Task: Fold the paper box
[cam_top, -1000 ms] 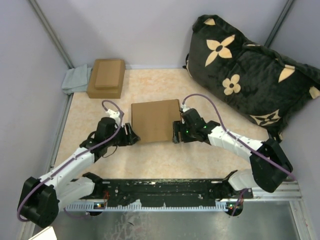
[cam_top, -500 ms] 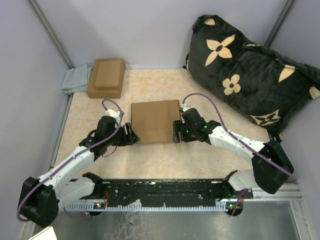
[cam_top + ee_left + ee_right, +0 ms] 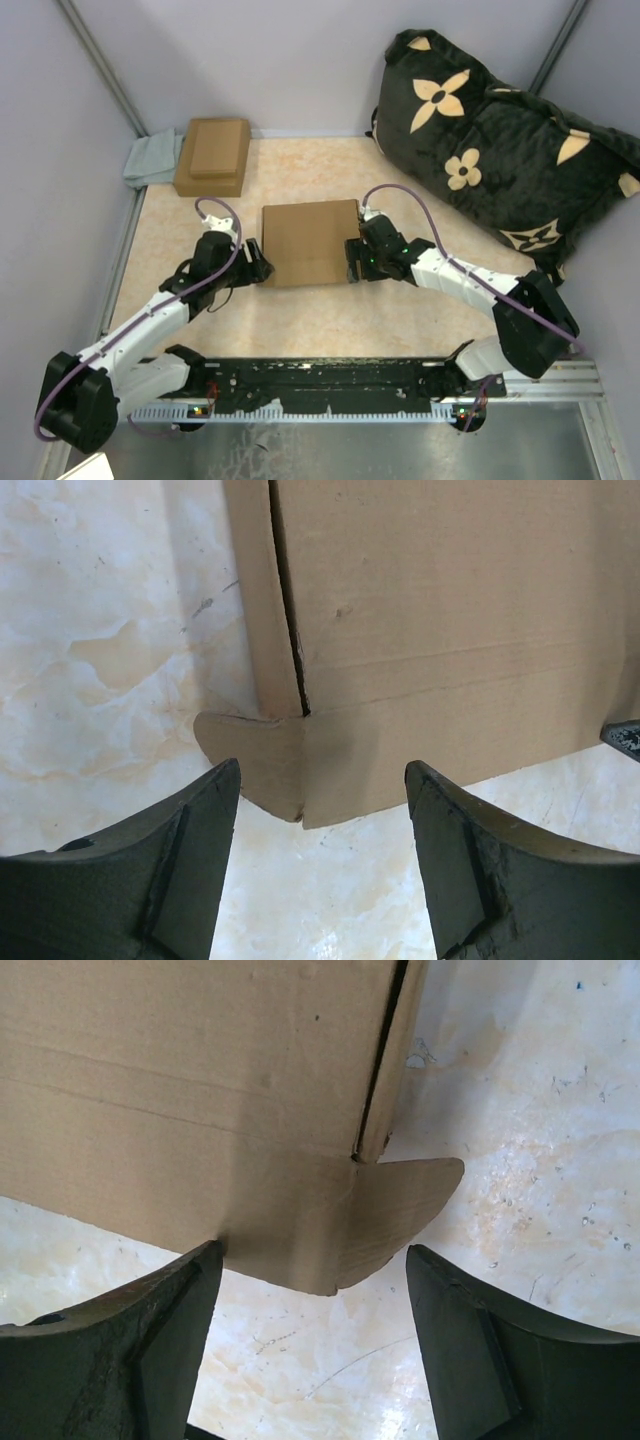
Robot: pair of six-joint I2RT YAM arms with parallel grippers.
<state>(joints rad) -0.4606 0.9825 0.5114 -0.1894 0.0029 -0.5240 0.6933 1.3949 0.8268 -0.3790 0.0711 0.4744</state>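
Note:
The paper box (image 3: 310, 240) is plain tan cardboard, closed into a shallow rectangle, flat on the table's middle. My left gripper (image 3: 262, 268) is open beside its near left corner. In the left wrist view the box (image 3: 440, 630) fills the top, with a rounded tab (image 3: 250, 765) sticking out at the corner just ahead of my open gripper (image 3: 320, 790). My right gripper (image 3: 352, 270) is open at the near right corner. In the right wrist view the box (image 3: 200, 1090) shows a rounded tab (image 3: 400, 1205) sticking out just ahead of the open gripper (image 3: 312, 1265).
A smaller brown box with a stepped lid (image 3: 212, 155) sits at the back left beside a grey cloth (image 3: 150, 160). A large black pillow with tan flowers (image 3: 500, 145) leans at the back right. Grey walls close the table in.
Both grippers have shifted slightly along the box's near corners. The right gripper has edged a little farther back. The box has not moved.

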